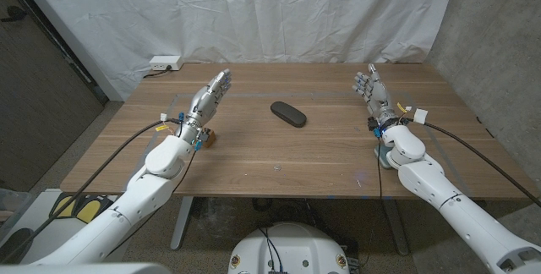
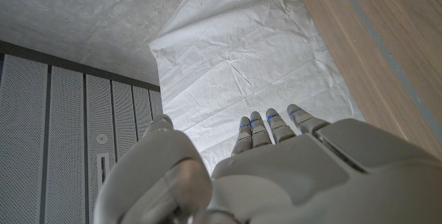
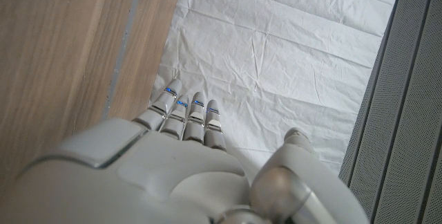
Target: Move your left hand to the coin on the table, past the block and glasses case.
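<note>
A dark oval glasses case [image 1: 288, 113] lies near the middle of the wooden table [image 1: 321, 151]. My left hand [image 1: 211, 94] is raised over the table's left part, left of the case, open with fingers stretched toward the backdrop and holding nothing. A small wooden block [image 1: 207, 137] sits by that arm's wrist. A tiny speck [image 1: 276, 169] on the wood nearer the front may be the coin; it is too small to tell. My right hand [image 1: 371, 87] is up at the right side, open and empty. The left hand [image 2: 276, 162] and right hand [image 3: 173, 162] both show straight fingers.
A white sheet [image 1: 254, 12] hangs behind the table. A white power strip [image 1: 164, 62] lies at the back left corner. Cables run along both arms. Bare wood stretches between the case and the front edge.
</note>
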You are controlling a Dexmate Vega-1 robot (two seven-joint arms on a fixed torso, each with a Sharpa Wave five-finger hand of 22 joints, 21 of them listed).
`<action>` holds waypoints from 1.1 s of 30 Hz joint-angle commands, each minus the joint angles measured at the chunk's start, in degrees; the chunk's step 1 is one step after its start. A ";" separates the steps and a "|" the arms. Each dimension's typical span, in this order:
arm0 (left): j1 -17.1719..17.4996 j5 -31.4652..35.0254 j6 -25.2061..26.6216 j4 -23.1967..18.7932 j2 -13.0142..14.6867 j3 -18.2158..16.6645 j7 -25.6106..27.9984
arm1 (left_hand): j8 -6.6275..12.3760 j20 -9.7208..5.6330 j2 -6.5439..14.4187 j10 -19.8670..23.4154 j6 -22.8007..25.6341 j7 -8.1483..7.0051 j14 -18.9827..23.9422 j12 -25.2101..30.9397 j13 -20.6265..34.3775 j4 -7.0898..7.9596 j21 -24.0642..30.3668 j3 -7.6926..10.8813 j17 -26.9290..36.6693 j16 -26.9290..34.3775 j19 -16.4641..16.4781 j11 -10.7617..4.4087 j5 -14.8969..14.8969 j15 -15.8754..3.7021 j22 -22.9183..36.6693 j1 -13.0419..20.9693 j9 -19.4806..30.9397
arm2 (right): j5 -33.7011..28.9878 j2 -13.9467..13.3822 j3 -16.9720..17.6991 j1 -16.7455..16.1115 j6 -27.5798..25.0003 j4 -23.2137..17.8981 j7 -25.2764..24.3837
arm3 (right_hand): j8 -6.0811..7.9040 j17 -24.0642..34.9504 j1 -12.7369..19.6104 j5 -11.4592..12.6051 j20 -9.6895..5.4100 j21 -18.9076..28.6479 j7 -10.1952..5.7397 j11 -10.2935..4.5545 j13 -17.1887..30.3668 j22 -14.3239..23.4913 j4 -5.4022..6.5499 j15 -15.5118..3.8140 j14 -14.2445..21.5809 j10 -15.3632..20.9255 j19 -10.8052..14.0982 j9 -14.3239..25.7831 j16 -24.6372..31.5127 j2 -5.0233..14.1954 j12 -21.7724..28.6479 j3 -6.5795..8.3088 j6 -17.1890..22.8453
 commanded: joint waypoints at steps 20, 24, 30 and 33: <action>6.75 2.75 -6.45 -3.11 1.66 -2.66 0.80 | 0.47 -3.01 0.17 1.96 1.88 0.10 1.75 0.30 0.33 -0.29 0.58 -0.33 0.21 0.44 1.41 0.12 0.08 -0.04 0.13 0.98 0.31 | -0.37 0.07 0.99 -1.56 0.27 -1.48 -2.40 | 0.04 0.27 0.28 0.33 0.55 -0.74 -0.21 0.37 0.31 0.14 0.07 0.32 0.31 0.56 0.33 0.24 0.04 0.39 -0.02 -0.04 0.10; 7.85 2.58 -7.45 -3.51 1.76 -3.19 0.70 | 0.51 -2.96 0.17 2.43 2.32 0.19 2.23 0.35 0.34 -0.32 0.63 -0.42 0.21 0.49 1.78 -0.02 0.08 -0.10 0.14 1.05 0.31 | -0.52 0.11 1.07 -1.65 0.52 -1.66 -2.50 | 0.06 0.27 0.28 0.34 0.59 -0.82 -0.22 0.49 0.31 0.14 0.06 0.31 0.37 0.55 0.34 0.24 0.06 0.40 -0.03 -0.06 0.15; 9.43 3.14 -8.04 -4.20 1.95 -3.69 1.03 | 0.54 -2.92 0.15 3.22 2.88 0.19 2.89 0.46 0.34 -0.38 0.73 -0.55 0.22 0.55 2.41 0.20 0.08 -0.02 0.15 1.15 0.32 | -0.41 0.32 1.14 -1.72 0.75 -1.48 -2.50 | 0.07 0.27 0.29 0.34 0.63 -0.93 -0.23 0.59 0.32 0.14 0.04 0.30 0.36 0.68 0.40 0.24 0.05 0.42 0.01 -0.09 0.16; 10.47 3.61 -8.04 -4.76 2.10 -4.06 1.59 | 0.62 -2.88 0.15 3.40 3.29 0.16 3.05 0.44 0.35 -0.40 0.73 -0.61 0.22 0.53 2.57 0.24 0.08 -0.02 0.16 1.19 0.32 | -0.39 0.46 1.12 -1.65 0.83 -1.31 -2.47 | 0.07 0.27 0.29 0.34 0.61 -0.98 -0.25 0.53 0.32 0.15 0.04 0.32 0.32 0.66 0.43 0.24 0.03 0.43 -0.01 -0.11 0.18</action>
